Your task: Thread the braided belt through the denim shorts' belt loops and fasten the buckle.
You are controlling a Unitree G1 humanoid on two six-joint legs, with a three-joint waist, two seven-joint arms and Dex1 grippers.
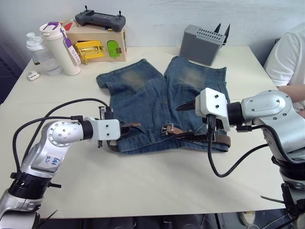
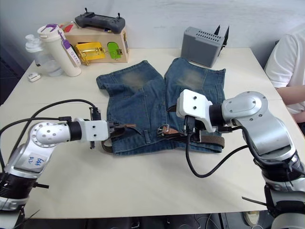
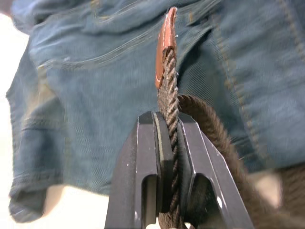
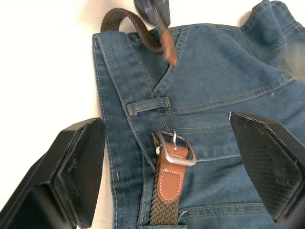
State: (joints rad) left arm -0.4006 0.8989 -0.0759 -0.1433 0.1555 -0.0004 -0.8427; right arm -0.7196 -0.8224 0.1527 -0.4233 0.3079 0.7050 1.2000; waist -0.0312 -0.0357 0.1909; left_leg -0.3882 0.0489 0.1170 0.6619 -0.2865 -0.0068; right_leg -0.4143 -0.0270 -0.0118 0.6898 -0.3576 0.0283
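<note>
The denim shorts (image 1: 157, 95) lie flat on the table with the waistband toward me. The braided belt (image 1: 220, 140) runs along that waistband. Its silver buckle (image 4: 176, 150) rests at the front centre beside a belt loop (image 4: 147, 105). My left gripper (image 1: 123, 129) is at the waistband's left end, shut on the belt just behind its tan tip (image 3: 164, 43), which is raised over the denim. Just above the buckle hovers my right gripper (image 4: 166, 121), open, its fingers (image 4: 76, 167) spread wide to either side of it and holding nothing.
Along the table's far side stand a grey box (image 1: 202, 44), a wooden box (image 1: 97, 45) with a controller (image 1: 101, 20) on top, a white bottle (image 1: 61, 47) and a clear bottle (image 1: 40, 55). A person in a white shirt (image 1: 288, 52) sits at the right edge.
</note>
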